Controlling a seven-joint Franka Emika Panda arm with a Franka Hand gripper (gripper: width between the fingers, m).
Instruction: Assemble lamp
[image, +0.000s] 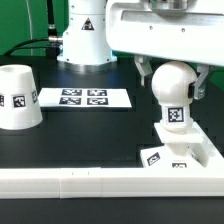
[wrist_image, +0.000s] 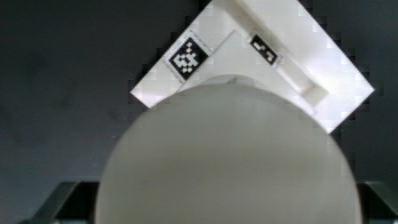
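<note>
Wrist (image: 150, 25) is hanging directly above the bulb (image: 177, 108), pointing straight down. Gripper (image: 172, 80) is open around the bulb's rounded top, dark fingers (image: 145, 72) at opposite sides. Arm base (image: 85, 35) is standing well apart from the bulb, toward the exterior view's left.

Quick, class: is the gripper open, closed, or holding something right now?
Gripper: open around the bulb, which stands upright on the base.

Open table (image: 95, 135) is left between shade (image: 20, 97) and base (image: 200, 150); the front is barred by the rail (image: 100, 181), the base's top by the bulb (image: 172, 88).
</note>
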